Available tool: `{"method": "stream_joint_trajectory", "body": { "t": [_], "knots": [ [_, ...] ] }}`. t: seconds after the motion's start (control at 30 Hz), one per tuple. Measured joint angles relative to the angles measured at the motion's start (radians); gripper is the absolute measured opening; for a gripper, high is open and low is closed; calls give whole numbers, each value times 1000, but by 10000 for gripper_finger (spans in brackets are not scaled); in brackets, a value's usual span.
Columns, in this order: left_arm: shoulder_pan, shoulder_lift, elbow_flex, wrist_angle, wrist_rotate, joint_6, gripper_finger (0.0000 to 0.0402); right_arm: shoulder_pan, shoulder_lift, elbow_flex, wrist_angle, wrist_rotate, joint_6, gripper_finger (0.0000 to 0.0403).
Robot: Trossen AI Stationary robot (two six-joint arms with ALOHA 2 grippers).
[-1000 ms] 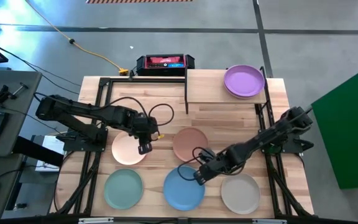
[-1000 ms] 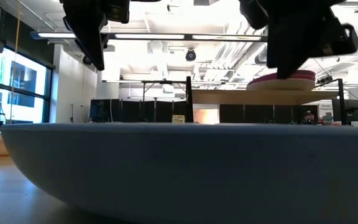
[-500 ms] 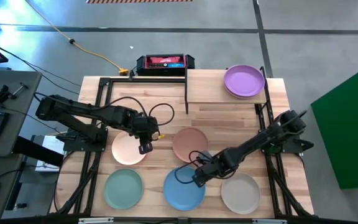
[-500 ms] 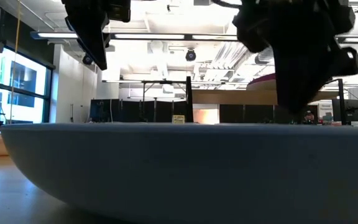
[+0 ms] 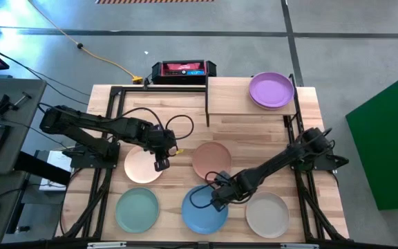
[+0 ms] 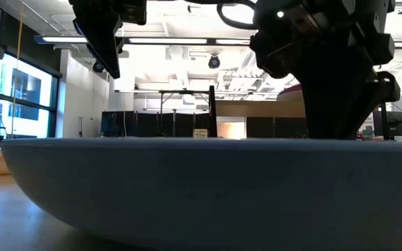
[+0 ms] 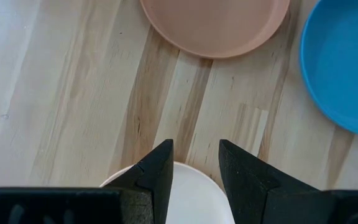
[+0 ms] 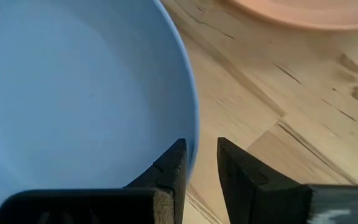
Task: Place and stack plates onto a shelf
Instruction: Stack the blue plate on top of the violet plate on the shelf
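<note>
Right now my right gripper (image 5: 216,200) sits low over the near middle of the desk (image 5: 247,128), at the far right rim of the blue plate (image 5: 204,209). In its wrist view the two fingers (image 8: 166,174) stand a narrow gap apart, one over the inside of the plate and one outside, with the rim passing between them; I cannot tell whether either finger actually touches it.

My left gripper (image 5: 160,164) hangs over the right edge of the peach plate (image 5: 142,166), left of the desk's centre. Its fingers (image 7: 157,174) are parted by a modest gap and hold nothing, with a pale plate edge showing just below them in the wrist view.

Counting plates from above, I see six tops. Five lie singly on the desk: mint green (image 5: 137,210) at the near left, blue at the near middle, beige (image 5: 267,214) at the near right, then peach and terracotta (image 5: 211,160) in the row behind them. The purple plate (image 5: 271,90) sits on the right end of the shelf (image 5: 228,95) at the far edge, apparently atop another plate, though I cannot make that one out. One shelf, two arms.
</note>
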Motion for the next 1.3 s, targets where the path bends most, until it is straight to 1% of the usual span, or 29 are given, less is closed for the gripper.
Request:
{"method": "stream_joint_trajectory", "body": {
  "t": [0.3,0.47,0.53,0.67,0.7,0.8,0.9,1.13,1.3],
  "knots": [
    [0,0,0,0,0,0,117,0,32,0,42,-7,0,69],
    [0,0,0,-2,0,0,117,0,48,0,48,-39,12,68],
    [0,0,0,-2,0,0,117,-2,48,0,51,-44,12,59],
    [0,0,0,-2,0,0,117,-3,46,0,51,-56,12,13],
    [0,0,0,-2,0,0,117,-3,45,0,53,-57,11,7],
    [0,0,0,-2,0,0,117,-4,45,0,49,-59,29,10],
    [0,0,0,-3,0,0,117,-4,40,0,49,-75,30,3],
    [0,0,0,-3,0,0,117,-8,-30,0,4,-80,26,0],
    [0,0,0,-3,0,0,117,-21,-121,0,-71,-35,26,0]
  ]
}}
